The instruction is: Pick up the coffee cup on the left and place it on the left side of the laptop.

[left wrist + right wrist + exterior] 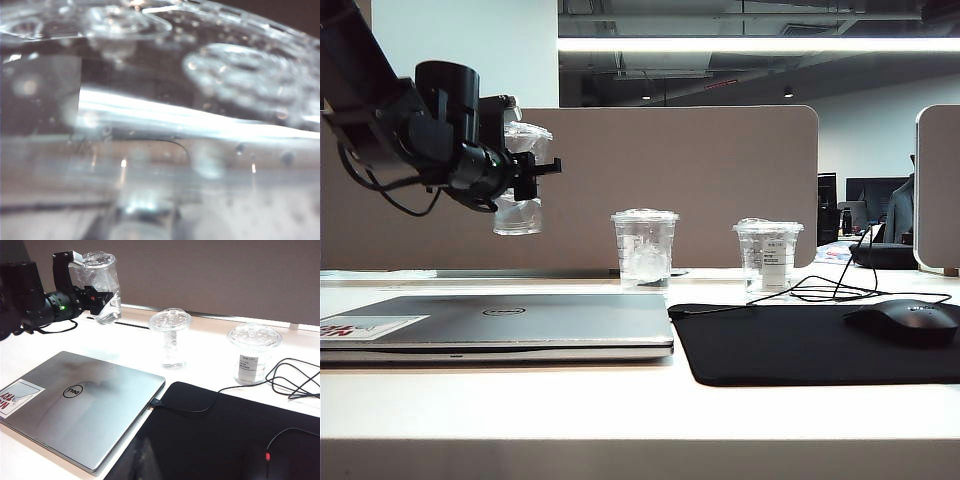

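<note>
Closed laptop (510, 322) nearest, left tool (532, 160) gripping coffee cup (519, 205) aloft, right tool unseen, state unknowable.

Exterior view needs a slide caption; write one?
Left gripper holds the coffee cup aloft above the closed laptop.

A ceiling strip light (758, 45) lit the scene brightly from above, and the far worktop (570, 400) washed out to white. The left wrist view was blurred, full of glare through the cup (200, 100). The laptop (85, 410) lid carried a soft sheen.
</note>
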`<state>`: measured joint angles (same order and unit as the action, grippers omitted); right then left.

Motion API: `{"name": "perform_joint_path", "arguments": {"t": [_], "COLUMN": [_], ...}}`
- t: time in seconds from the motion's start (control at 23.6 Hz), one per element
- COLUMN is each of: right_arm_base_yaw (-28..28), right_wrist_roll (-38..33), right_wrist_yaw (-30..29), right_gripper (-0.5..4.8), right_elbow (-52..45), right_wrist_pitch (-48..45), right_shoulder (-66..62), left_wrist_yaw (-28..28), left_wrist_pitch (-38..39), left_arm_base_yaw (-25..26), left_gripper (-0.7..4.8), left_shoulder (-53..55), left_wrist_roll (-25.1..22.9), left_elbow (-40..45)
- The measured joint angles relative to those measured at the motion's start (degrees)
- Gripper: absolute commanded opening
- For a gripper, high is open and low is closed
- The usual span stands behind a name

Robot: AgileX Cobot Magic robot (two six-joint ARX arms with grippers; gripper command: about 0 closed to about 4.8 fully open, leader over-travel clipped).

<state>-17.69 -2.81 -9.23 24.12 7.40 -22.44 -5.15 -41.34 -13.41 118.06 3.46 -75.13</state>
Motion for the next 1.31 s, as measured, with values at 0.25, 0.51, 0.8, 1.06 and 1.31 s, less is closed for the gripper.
{"name": "perform_joint_path", "arguments": {"t": [0.25,0.51,0.8,1.06,1.31], "right_arm_base_yaw": [0.0,0.0,0.0,0.0,0.0], "right_wrist_roll": [0.0,0.0,0.0,0.0,0.0], "right_wrist_yaw": [0.0,0.0,0.0,0.0,-0.7], "right_gripper": [-0.02,-0.02,-0.02,-0.02,-0.02], "right_elbow": [0.0,0.0,0.0,0.0,0.0], "right_wrist_pitch": [0.0,0.0,0.0,0.0,0.0], "right_shoulder": [0.0,0.0,0.0,0.0,0.0], "left_wrist_yaw": [-0.9,-1.6,-1.6,-0.6,0.4], "left_wrist_pitch": [-0.5,-5.8,-10.8,-13.9,-18.1], "left_arm_base_yaw": [1.9,5.0,9.2,12.7,15.1], "left_gripper": [1.29,1.29,1.29,1.29,1.29], "left_shoulder": [-5.5,-13.8,-22.9,-25.1,-25.1], "left_wrist_roll": [-0.2,-0.2,0.2,1.3,2.8], "left_elbow": [8.5,19.6,32.3,41.3,46.5]}}
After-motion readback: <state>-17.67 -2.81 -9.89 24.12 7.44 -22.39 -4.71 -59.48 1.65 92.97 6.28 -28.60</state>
